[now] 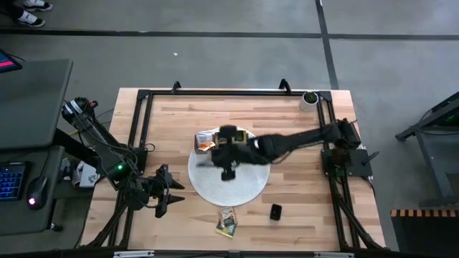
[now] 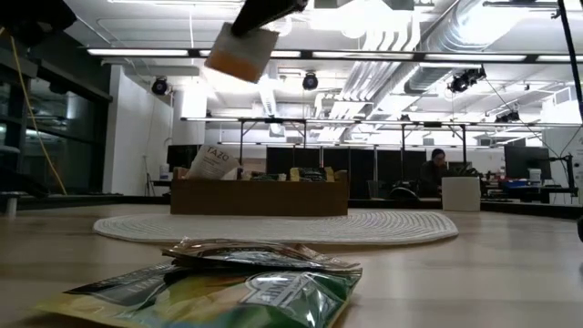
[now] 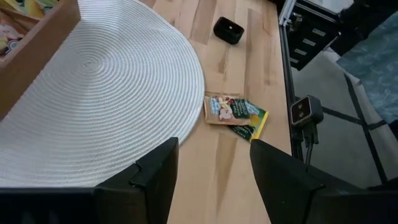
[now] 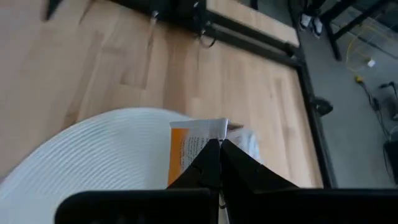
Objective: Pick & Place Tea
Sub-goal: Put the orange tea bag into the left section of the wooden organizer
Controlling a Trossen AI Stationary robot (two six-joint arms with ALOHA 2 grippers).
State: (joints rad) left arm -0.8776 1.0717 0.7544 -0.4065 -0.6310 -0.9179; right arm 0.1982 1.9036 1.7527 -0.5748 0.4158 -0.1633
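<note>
High view showed the right gripper (image 1: 228,172) reaching over the round white woven mat (image 1: 251,190) at the middle of the wooden table (image 1: 301,129). Its fingers were pressed together on an orange-and-white tea packet (image 4: 186,149), which hung well above the mat; the low view caught the same packet (image 2: 241,53) high in the air. Just behind the arm, on the mat's far edge, sat the wooden box (image 1: 208,138) with packets already standing in it. Two more tea packets (image 1: 226,221), one overlapping the other, lay on bare table beside the mat's near edge, with a small black object (image 1: 276,211) close by. The left gripper (image 1: 163,204) waited high at the table's left side, its fingers spread and holding nothing.

Judging from this, the carry step was in hand: a packet lifted and on its way to the box. The next move would call for bringing the packet above a compartment, lowering it, and only then parting the fingers.
</note>
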